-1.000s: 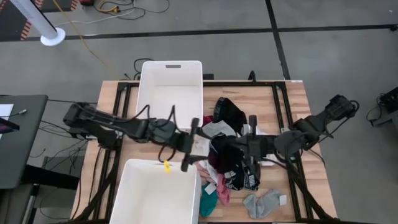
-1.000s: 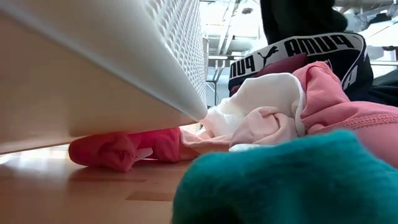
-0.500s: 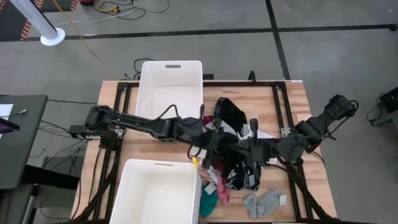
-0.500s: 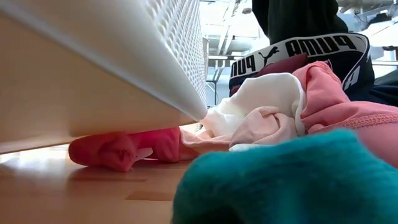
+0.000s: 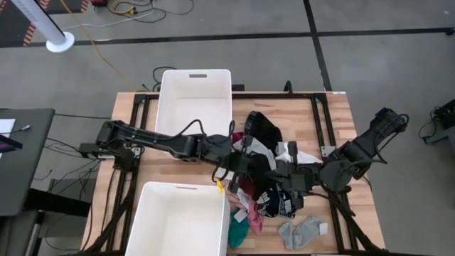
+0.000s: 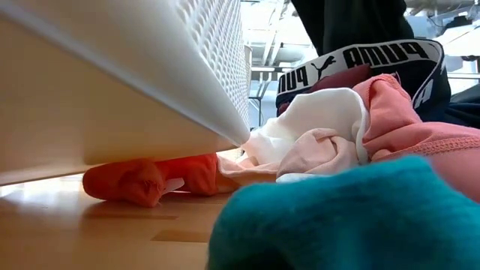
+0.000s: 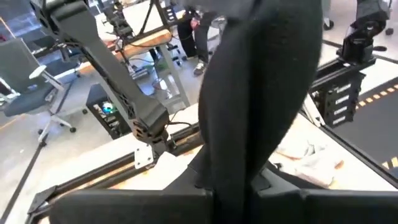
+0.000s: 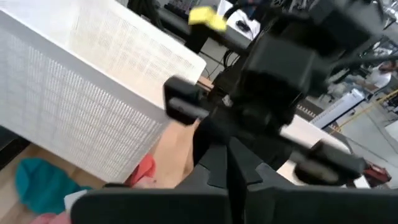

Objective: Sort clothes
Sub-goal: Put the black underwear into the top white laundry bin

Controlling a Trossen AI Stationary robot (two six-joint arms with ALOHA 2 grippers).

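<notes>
The clothes lie heaped right of the table's middle: black (image 5: 263, 128), white (image 5: 249, 148), a black piece with a lettered waistband (image 5: 277, 204), pink (image 5: 253, 213), teal (image 5: 238, 231) and grey socks (image 5: 302, 231). Above the heap my left gripper (image 5: 247, 162) and my right gripper (image 5: 282, 173) face each other, both shut on one black garment (image 5: 264, 168). This garment fills the left wrist view (image 7: 261, 81) and hangs at the top of the low view (image 6: 352, 22). My left gripper pinches the black garment between its two fingers (image 7: 155, 202), coming nearly level from the table's left. The cloth (image 7: 230, 158) runs out from between them, lifted above the heap. My right gripper (image 8: 230, 180) is shut on the same garment from the table's right, nearly level. The cloth (image 8: 227, 149) runs from its fingers toward my left gripper; which part it has does not show.
A white bin (image 5: 195, 99) stands at the far edge and another (image 5: 181, 220) at the near left edge. A red sock (image 6: 142, 180) lies beside the near bin's wall (image 6: 112, 75). Bare wood (image 5: 334, 128) shows at the table's right.
My left gripper has gone toward the table's right until it met the black garment held by my right gripper, and has shut on it. The hanging garment has shifted a little in the low view.
</notes>
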